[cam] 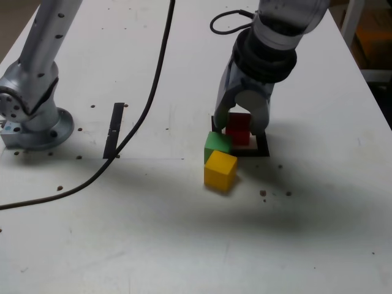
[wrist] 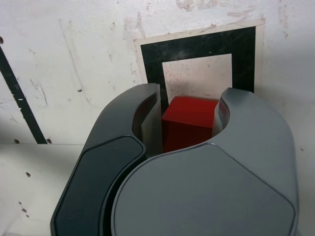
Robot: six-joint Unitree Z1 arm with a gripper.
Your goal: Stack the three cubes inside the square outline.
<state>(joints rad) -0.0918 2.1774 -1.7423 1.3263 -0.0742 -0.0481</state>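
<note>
With the tool (cam: 240, 130) clenched on the red cube (cam: 238, 128) over the square outline (cam: 262, 150), stacking seems barely begun: the green cube (cam: 216, 144) sits at that outline's corner, the yellow cube (cam: 220, 171) just beyond, both unstacked on the table (cam: 184, 245).

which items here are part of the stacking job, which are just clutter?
Job:
small red cube, clamped in the gripper
small green cube
small yellow cube
black tape square outline

Lying about:
straight black tape strip
black cable
</note>
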